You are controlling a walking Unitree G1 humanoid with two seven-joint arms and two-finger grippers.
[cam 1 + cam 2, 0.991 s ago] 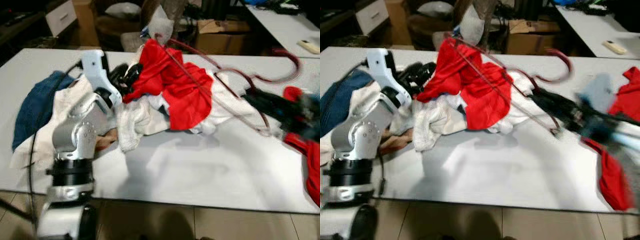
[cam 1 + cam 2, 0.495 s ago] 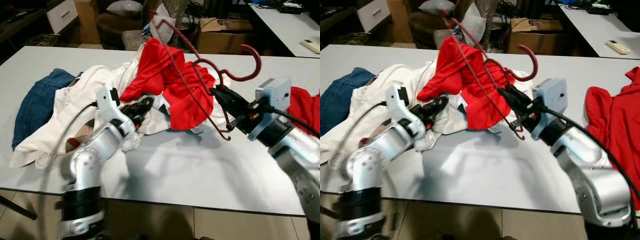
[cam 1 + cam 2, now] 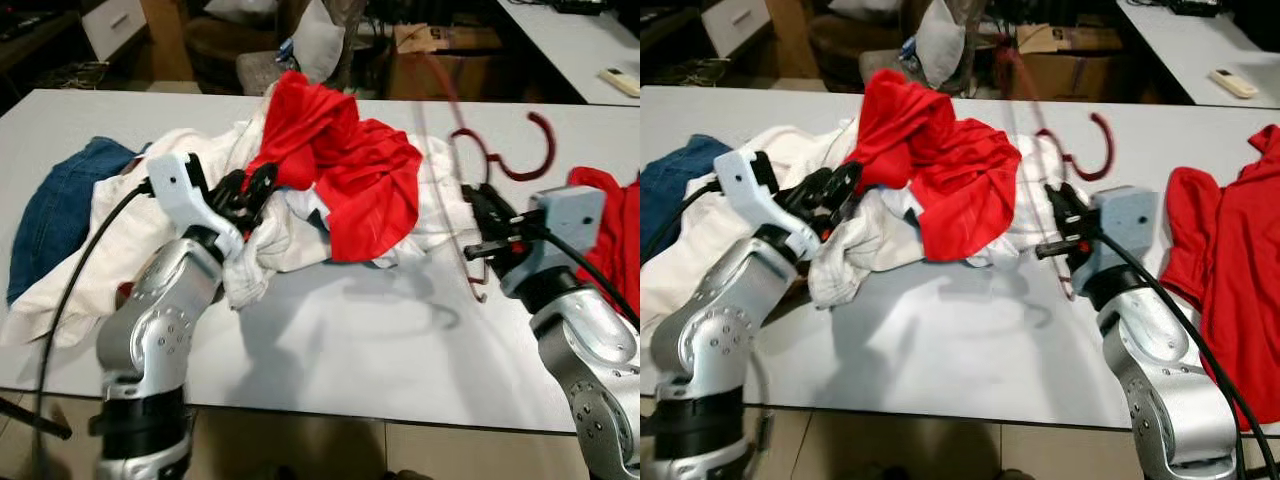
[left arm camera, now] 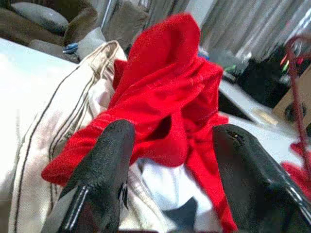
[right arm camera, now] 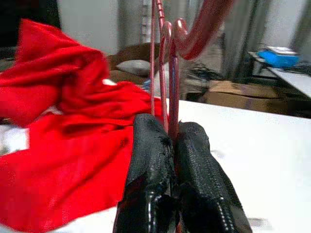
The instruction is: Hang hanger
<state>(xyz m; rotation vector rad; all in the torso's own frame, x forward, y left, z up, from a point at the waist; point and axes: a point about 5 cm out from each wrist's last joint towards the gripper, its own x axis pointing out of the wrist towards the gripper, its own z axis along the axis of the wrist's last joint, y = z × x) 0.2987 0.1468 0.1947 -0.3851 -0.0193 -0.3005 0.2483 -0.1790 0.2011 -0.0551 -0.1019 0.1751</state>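
Clothes pile (image 3: 300, 200) sits toward the far-left part of the white desk (image 3: 380, 350) — red garment (image 3: 340, 160) on top, white garment (image 3: 130, 240) spread under it, blue denim piece (image 3: 60, 210) out at the left edge.

Right gripper (image 5: 172, 141) has its two fingers pressed together, clamped on the dark red wire hanger (image 3: 500, 160). The hanger is held up off the desk, just right of the pile; its hook (image 3: 1095, 150) curls above and behind the gripper, and the thin wires run up from between the fingers. Part of the frame is motion-blurred, so its full outline is hard to tell.

Left gripper (image 4: 170, 145) is at the pile's left side, fingers spread apart, red cloth and white cloth showing between them — no grip on either that I can see.

Second red garment (image 3: 1230, 260) lies flat near the desk's right edge, well apart from the pile. Cardboard box (image 3: 430, 40) and chairs sit beyond the far edge.
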